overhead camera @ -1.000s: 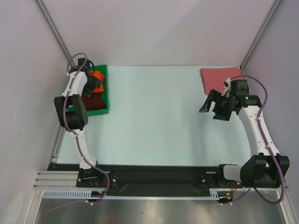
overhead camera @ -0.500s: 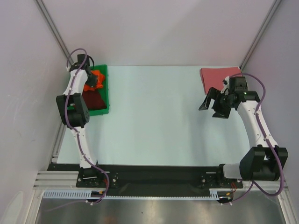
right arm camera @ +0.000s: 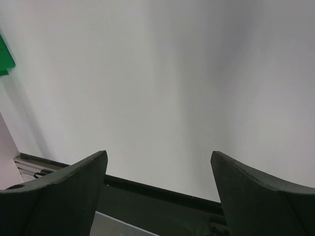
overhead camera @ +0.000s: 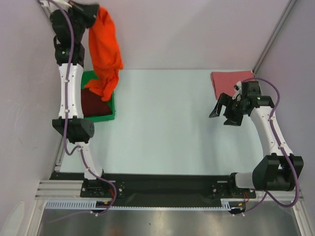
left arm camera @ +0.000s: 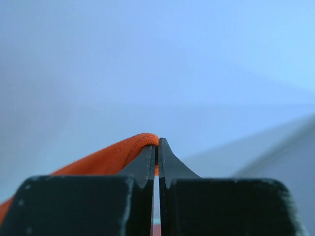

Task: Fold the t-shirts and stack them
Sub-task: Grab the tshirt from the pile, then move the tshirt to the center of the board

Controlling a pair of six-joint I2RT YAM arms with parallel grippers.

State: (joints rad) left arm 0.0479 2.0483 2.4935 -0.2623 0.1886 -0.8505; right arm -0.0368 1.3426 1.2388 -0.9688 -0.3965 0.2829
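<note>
My left gripper [overhead camera: 91,10] is raised high at the back left, shut on the bright orange t-shirt [overhead camera: 105,49], which hangs down with its lower end over the green bin [overhead camera: 112,101]. The left wrist view shows an orange hem [left arm camera: 118,156] pinched at the tips of the left gripper [left arm camera: 157,147]. A dark maroon t-shirt [overhead camera: 93,103] lies in the bin. The dusty rose pink t-shirt [overhead camera: 227,79] lies folded at the back right. In front of it my right gripper [overhead camera: 221,112] stands open and empty above the table; the right wrist view shows the right gripper [right arm camera: 158,160] with wide jaws.
The pale table [overhead camera: 162,123] spreads between the arms. The enclosure's walls stand close on the left, back and right. A black rail [overhead camera: 162,183] carrying both arm bases runs along the near edge.
The left gripper closed on the orange t-shirt in the bin and lifted it high up and back. The right arm shifted slightly and stayed open.
</note>
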